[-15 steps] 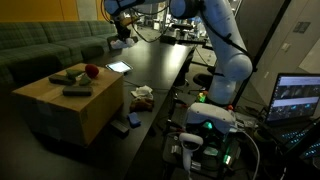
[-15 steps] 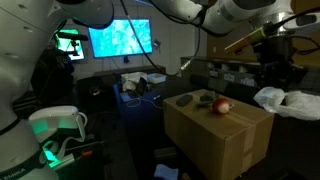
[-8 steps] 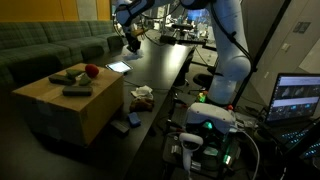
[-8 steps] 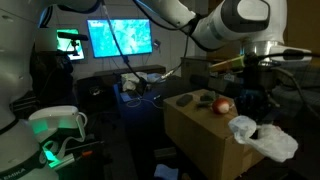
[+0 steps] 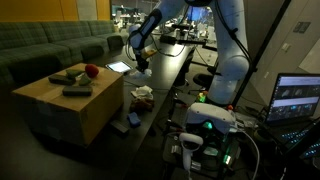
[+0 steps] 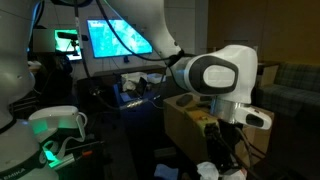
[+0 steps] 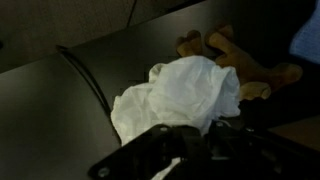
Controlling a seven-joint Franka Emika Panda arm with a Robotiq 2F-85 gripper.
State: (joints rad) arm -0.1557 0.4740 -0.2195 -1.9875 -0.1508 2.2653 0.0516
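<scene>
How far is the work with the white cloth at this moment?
Done: the white cloth is picked up, apparently clamped in the jaws of the gripper. In hand: it hangs low over a dark surface, beside a brown object and a black cable. Left: it is not yet set down or released.

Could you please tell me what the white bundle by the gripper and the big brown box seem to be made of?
The white bundle looks like thin cloth or plastic film, matte: it lies in soft crumpled folds, and I cannot tell which of the two it is. The box looks like plain brown cardboard, matte, with flat panels and straight edges.
</scene>
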